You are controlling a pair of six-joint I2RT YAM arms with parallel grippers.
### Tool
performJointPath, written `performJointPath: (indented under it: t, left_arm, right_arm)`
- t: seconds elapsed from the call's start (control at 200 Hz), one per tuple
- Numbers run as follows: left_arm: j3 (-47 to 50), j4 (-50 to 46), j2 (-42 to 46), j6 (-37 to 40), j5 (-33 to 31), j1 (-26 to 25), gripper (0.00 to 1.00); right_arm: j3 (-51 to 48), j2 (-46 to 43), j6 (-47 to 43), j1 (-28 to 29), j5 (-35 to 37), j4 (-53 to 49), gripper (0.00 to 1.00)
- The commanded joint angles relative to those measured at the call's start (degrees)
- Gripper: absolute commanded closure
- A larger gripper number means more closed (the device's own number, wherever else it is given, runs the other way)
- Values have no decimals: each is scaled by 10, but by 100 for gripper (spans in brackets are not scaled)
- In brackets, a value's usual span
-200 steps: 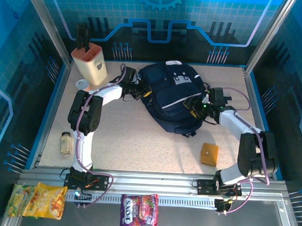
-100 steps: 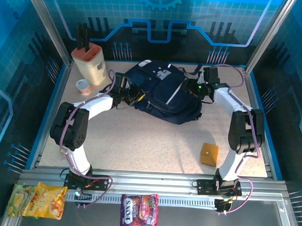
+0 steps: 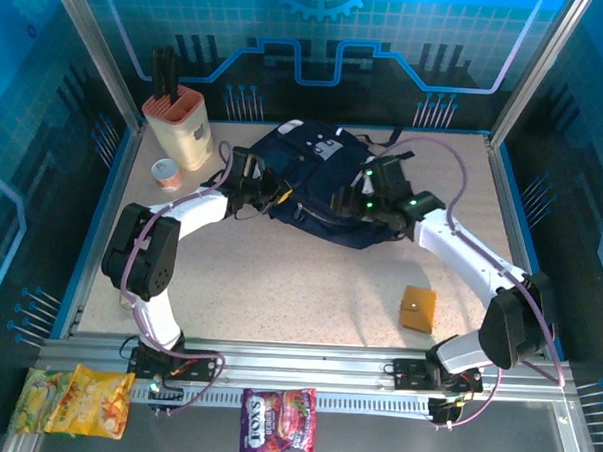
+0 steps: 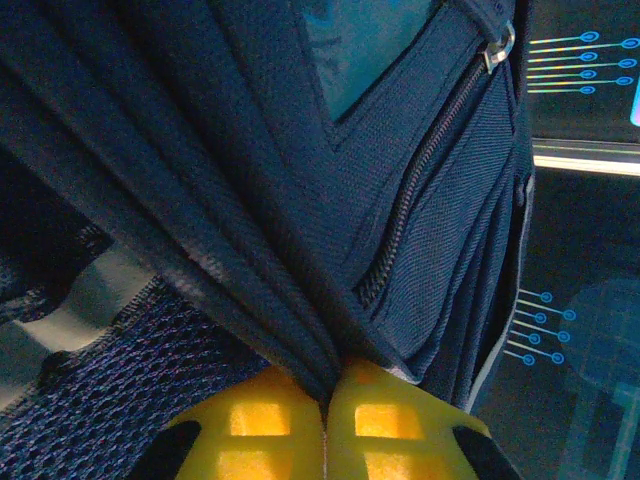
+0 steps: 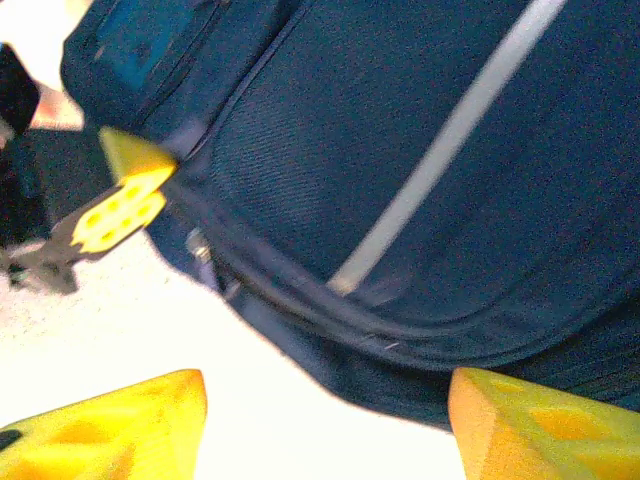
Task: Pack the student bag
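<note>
Top external: right tool [image 3: 345, 202] swung leftward over the student bag [image 3: 315, 155].

Student bag [image 3: 323, 187] lies far back on the table [image 3: 309, 286], right of the knife block [image 3: 181, 129].

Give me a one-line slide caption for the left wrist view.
Left hand shut on a pinched fold of the navy bag, beside its zipper.

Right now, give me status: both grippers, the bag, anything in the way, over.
Left gripper shut on bag fabric. Right gripper open at bag's near edge, nothing held. Brown box lies apart from bag, not in the way.
</note>
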State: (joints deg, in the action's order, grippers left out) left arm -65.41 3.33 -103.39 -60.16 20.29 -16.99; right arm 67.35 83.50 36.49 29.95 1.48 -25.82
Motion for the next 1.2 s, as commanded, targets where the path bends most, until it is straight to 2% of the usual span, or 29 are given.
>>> performJointPath:
  t: [0.0,0.12,0.285,0.48,0.775,0.951,1.196]
  left_arm:
    - [0,29,5,-2,36,-13,100]
    - [2,26,7,2,41,-13,100]
    - [2,26,10,6,54,-13,100]
    - [-1,29,7,14,69,-13,100]
    - [0,30,7,14,72,-13,100]
    - [0,29,9,14,71,-13,100]
    - [-2,26,10,15,70,-13,100]
  right_arm:
    - [-4,32,60,62,56,47,40]
    - [36,90,95,111,96,60,50]
    - [88,166,118,148,151,63,58]
    - [144,230,131,153,145,48,61]
    - [202,284,147,152,207,-19,61]
    - [220,306,155,152,220,-37,62]
    - [258,333,157,152,266,-89,79]
